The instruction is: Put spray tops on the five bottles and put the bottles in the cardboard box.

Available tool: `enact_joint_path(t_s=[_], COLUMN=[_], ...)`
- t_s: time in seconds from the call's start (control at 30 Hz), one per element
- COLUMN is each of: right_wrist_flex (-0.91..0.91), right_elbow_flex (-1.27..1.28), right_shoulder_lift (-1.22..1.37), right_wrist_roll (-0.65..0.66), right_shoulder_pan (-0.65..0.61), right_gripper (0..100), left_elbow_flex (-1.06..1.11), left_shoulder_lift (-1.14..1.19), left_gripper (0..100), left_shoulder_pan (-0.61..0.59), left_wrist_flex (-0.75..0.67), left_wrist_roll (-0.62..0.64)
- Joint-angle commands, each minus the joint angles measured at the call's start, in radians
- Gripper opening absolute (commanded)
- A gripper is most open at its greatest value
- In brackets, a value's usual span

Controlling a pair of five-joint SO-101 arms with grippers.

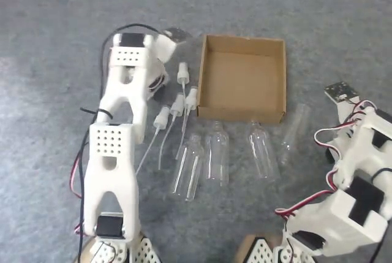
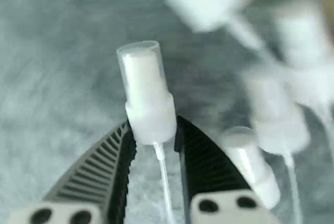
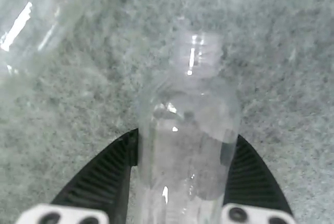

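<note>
Left hand (image 2: 151, 135) pinches a spray top (image 2: 146, 93) by its collar at the box's (image 1: 242, 79) 9 o'clock, right hand (image 3: 185, 140) seemingly clamps a bottle (image 3: 190, 104): the dangling tube could miss the neck, or the slick bottle twist loose.

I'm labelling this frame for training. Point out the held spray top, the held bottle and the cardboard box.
spray top (image 2: 150, 117), left wrist view, on its white collar.
bottle (image 3: 188, 145), right wrist view, on its clear body.
cardboard box (image 1: 242, 79), high view, on its bare inner floor.
</note>
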Motion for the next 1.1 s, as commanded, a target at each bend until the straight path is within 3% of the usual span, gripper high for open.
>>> enact_joint_path(t_s=[0.0,0.13,0.27,0.43,0.73,1.07], right_wrist_flex=[0.004,0.004,0.004,0.004,0.004,0.002], right_elbow_flex=[-0.029,-0.029,-0.029,-0.029,-0.029,-0.029], right_shoulder_lift=[-0.002,-0.002,-0.002,-0.002,-0.002,-0.002], right_wrist_roll=[0.012,0.012,0.012,0.012,0.014,0.009], right_shoulder_pan=[0.01,0.007,0.008,0.008,0.005,0.008], right_gripper=[18.0,18.0,18.0,18.0,18.0,18.0], left_elbow_flex=[-0.035,-0.028,-0.045,-0.047,-0.053,-0.053], left_shoulder_lift=[-0.081,-0.071,-0.084,-0.126,-0.14,-0.298], left_gripper=[1,1,2,10,17,17], left_shoulder_pan=[-0.078,-0.103,-0.087,-0.083,-0.074,-0.072], left_wrist_flex=[0.009,0.023,0.046,0.054,0.057,0.04], left_wrist_roll=[0.393,0.474,0.445,0.42,0.348,0.342])
